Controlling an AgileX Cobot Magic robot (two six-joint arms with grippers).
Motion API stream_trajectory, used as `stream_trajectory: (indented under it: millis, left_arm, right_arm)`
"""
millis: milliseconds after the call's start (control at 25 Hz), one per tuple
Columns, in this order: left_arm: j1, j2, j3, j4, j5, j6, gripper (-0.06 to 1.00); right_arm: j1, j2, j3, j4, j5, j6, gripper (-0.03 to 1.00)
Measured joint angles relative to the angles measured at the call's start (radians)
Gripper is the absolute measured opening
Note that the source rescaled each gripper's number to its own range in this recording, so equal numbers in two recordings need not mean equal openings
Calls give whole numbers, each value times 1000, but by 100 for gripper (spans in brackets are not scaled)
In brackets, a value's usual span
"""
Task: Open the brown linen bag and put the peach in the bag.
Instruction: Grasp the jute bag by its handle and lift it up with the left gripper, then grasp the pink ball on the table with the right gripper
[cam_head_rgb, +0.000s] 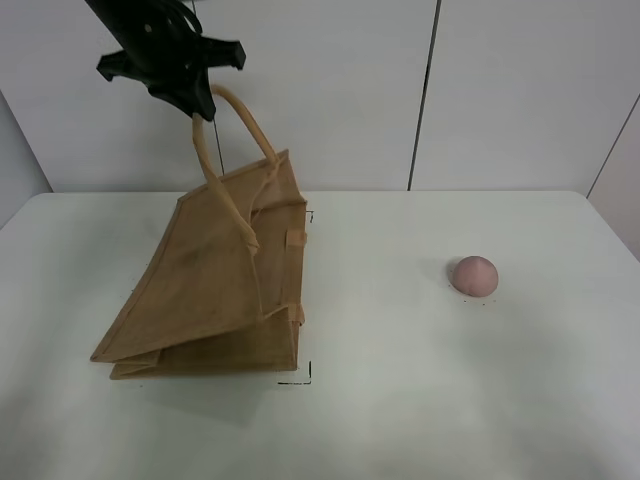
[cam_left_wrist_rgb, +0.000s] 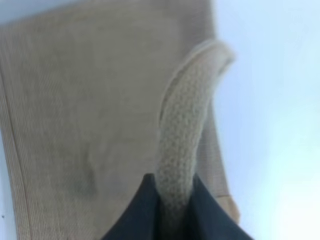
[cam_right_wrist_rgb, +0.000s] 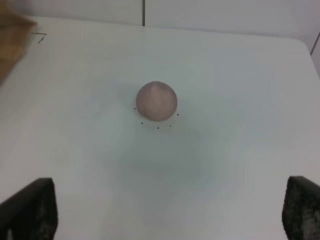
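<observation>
The brown linen bag (cam_head_rgb: 215, 285) stands tilted on the white table at left, its near side lifted by one beige loop handle (cam_head_rgb: 205, 155). My left gripper (cam_head_rgb: 203, 108) is shut on that handle, high above the table; the left wrist view shows the handle (cam_left_wrist_rgb: 182, 135) pinched between the dark fingers (cam_left_wrist_rgb: 135, 220) with the bag's cloth (cam_left_wrist_rgb: 85, 120) behind. The peach (cam_head_rgb: 474, 275) lies on the table at right. In the right wrist view the peach (cam_right_wrist_rgb: 156, 101) is ahead of my right gripper (cam_right_wrist_rgb: 170, 212), which is open and empty. The right arm does not show in the exterior view.
Small black corner marks (cam_head_rgb: 300, 378) lie on the white table (cam_head_rgb: 420, 400) near the bag's base. Small dots (cam_right_wrist_rgb: 158, 127) ring the peach. A white panelled wall (cam_head_rgb: 500, 90) stands behind the table.
</observation>
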Motion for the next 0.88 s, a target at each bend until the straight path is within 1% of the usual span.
stream_trajectory:
  millis: [160,320,440,560,720,880]
  left_arm:
    - [0,-82,0,-2,1,2,0]
    - [0,-115,0,-2,1,3,0]
    - [0,-117,0,-4,1,3,0]
    - [0,-117,1,-6,1,9,0]
    - [0,-117,1,-6,1,10,0]
    - [0,-117,1,-6,1,10,0]
  right_arm:
    - [0,0,0,0,0,0,100]
    - [0,5,0,0,0,0,100]
    - [0,93,-25,6,-2,1,100]
    - [0,289,-85,10,-25,2,100]
    - [0,640,-199,26,-37,3,100]
    - [0,1014,-336,31,-96,3,100]
